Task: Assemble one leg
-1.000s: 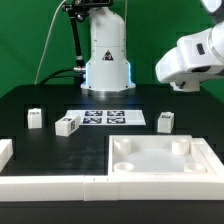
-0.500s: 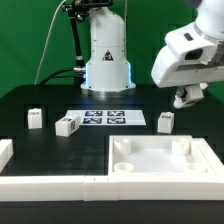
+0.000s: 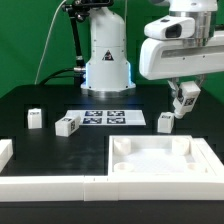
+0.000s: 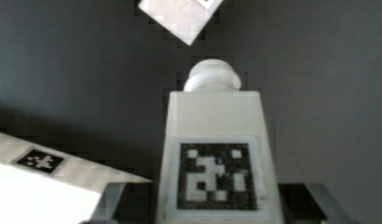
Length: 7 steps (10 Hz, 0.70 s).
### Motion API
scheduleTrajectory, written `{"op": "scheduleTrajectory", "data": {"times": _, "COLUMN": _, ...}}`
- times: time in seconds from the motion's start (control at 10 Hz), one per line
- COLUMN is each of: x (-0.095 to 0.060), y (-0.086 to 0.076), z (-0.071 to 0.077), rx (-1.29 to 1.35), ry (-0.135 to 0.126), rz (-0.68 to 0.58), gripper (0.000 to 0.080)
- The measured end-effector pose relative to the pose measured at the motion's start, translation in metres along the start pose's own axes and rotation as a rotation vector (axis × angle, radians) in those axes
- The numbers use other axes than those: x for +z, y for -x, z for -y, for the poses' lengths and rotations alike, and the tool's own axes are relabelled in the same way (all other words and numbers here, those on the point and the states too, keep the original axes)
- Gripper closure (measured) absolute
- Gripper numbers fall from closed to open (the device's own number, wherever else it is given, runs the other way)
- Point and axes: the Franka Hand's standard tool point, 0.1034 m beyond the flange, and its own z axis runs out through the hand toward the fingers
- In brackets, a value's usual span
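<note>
- Gripper (image 3: 185, 100), upper right of the exterior view: I read it as clamped on the leg (image 4: 218, 145), held clear of the table.
- Risk: the leg looks slightly tilted in the grip, so its peg (image 4: 213, 74) may miss a socket in the tray (image 3: 160, 178) and jam.
- Risk: lowering here could strike the loose leg (image 3: 165, 121) just below.

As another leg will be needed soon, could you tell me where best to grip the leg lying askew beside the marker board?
Grip the askew leg across its long flat sides, near mid-length, coming down from above with the end effector, now holding another leg, turned to match its slant. It appears to lie flat on the table, leaving those parallel faces free.
</note>
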Motion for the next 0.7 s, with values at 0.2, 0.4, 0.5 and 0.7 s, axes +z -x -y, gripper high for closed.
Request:
{"op": "scheduleTrajectory", "data": {"times": 0.2, "x": -0.011, "y": -0.021, "z": -0.009, "rx": -0.031, "ry": 0.004, "rz": -0.195, "gripper": 0.0508}}
{"op": "scheduleTrajectory", "data": {"times": 0.4, "x": -0.024, "y": -0.05, "z": -0.037, "rx": -0.068, "ry": 0.019, "rz": -0.213, "gripper": 0.0508}}
{"op": "scheduleTrajectory", "data": {"times": 0.5, "x": -0.032, "y": -0.059, "z": -0.045, "rx": -0.063, "ry": 0.024, "rz": -0.225, "gripper": 0.0508}}
{"op": "scheduleTrajectory", "data": {"times": 0.7, "x": -0.025, "y": -0.052, "z": -0.039, "rx": -0.07, "ry": 0.02, "rz": -0.219, "gripper": 0.0508}}
